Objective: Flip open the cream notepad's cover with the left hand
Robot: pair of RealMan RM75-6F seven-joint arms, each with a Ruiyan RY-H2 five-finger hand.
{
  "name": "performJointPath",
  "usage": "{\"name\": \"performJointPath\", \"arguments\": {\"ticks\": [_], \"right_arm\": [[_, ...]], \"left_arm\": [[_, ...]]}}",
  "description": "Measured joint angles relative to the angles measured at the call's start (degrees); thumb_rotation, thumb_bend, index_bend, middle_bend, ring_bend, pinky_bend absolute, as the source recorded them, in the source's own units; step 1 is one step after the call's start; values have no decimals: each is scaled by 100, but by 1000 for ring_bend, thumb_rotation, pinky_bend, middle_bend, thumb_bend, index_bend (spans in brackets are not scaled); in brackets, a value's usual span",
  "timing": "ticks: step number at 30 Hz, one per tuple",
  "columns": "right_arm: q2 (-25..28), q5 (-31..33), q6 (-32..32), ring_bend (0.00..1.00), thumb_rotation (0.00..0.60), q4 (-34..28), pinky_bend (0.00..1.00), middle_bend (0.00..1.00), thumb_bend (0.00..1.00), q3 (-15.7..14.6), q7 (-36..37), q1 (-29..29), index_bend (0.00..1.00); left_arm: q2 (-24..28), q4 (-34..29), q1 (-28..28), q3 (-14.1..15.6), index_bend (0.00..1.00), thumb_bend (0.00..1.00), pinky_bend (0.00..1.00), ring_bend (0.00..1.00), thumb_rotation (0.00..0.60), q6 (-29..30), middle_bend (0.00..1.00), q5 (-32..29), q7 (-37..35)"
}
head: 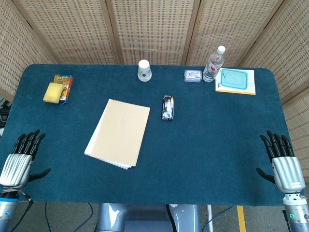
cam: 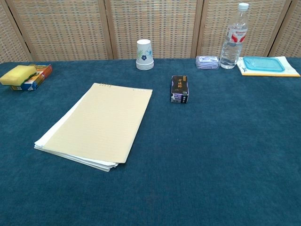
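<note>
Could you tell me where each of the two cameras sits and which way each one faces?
Head view: high above the near edge, looking steeply down on the blue table; the left hand and right hand show at the bottom corners, fingers spread, holding nothing.
Chest view: lower, but well above the table, looking forward across it toward the wicker screens; no part of the robot shows.
Shared: the cream notepad, paper cup, water bottle and small dark box.

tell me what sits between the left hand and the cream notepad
Nothing: in the head view only bare blue tablecloth separates the left hand from the cream notepad. The chest view shows the notepad but not the hand.
</note>
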Motion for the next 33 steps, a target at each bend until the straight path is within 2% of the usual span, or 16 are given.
{"name": "performJointPath", "arguments": {"ticks": [5,11,13,15,18,21,27,33], "right_arm": [[23,-25,-2,0,600,-25,0,0,0,-9,79,-3,0],[51,-66,18,0,600,-61,0,0,0,-22,162,-9,0],[51,-60,0,0,600,-51,0,0,0,-22,166,-4,0],[48,-46,-20,0,600,-44,0,0,0,-22,166,0,0],[42,-16,-69,0,600,-38,0,0,0,-19,170,13,0],[34,18,-133,0,600,-23,0,0,0,-14,181,34,0],[41,77,-253,0,600,13,0,0,0,-17,244,70,0],[62,62,-253,0,600,-14,0,0,0,-26,287,75,0]], "left_arm": [[-57,25,6,-43,0,0,0,0,600,-46,0,-1,71],[-341,272,-255,-91,0,1,0,0,600,-508,0,93,86],[-530,436,-426,-111,0,45,0,0,600,-775,0,150,103],[-755,639,-615,-138,0,177,0,0,600,-1057,0,197,135],[-1099,960,-871,-188,0,301,0,0,600,-1431,0,231,213],[-1415,1207,-1089,-232,0,376,0,0,600,-1794,0,206,315],[-2036,1696,-1413,-319,0,380,0,0,600,-2275,0,42,431],[-2234,1895,-1501,-289,0,379,0,0,600,-2454,0,-63,428]]}}
